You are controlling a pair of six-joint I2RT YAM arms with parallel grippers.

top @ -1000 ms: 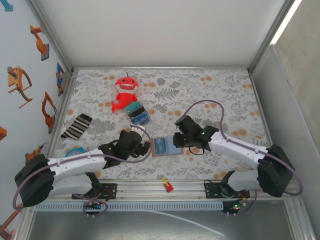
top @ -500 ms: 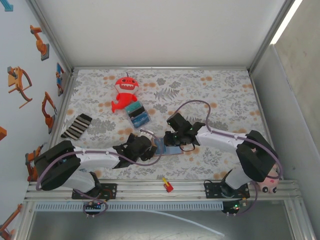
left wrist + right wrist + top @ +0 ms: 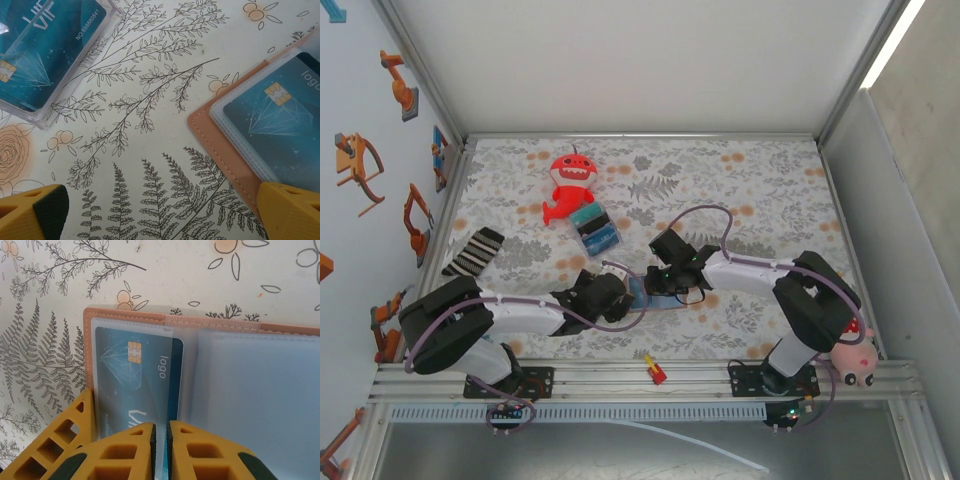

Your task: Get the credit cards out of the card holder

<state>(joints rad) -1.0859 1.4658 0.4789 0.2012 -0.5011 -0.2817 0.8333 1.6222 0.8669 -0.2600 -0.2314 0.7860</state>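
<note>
The card holder (image 3: 646, 293) lies open on the flowered cloth between my two grippers, tan outside (image 3: 125, 316) with clear sleeves inside. A teal credit card (image 3: 135, 375) with a gold chip sits in its left sleeve. My right gripper (image 3: 161, 427) is nearly shut, its fingers over the card's right edge at the holder's fold. My left gripper (image 3: 160, 202) hovers low and wide open, with bare cloth between its fingers. Its right finger (image 3: 292, 212) overlaps the holder's tan corner (image 3: 225, 150). The same card (image 3: 280, 120) appears in the left wrist view.
A clear case of blue-teal cards (image 3: 45, 50) lies just behind the left gripper, also visible as the bundle (image 3: 595, 228). Further back sits a red plush toy (image 3: 570, 183), and a striped sock (image 3: 473, 251) lies at the left. A small red-yellow item (image 3: 654, 370) rests on the front rail.
Both arms have closed in on the card holder: the right gripper moved left over it and down to the card, the left gripper slid right to its left edge, staying open.
</note>
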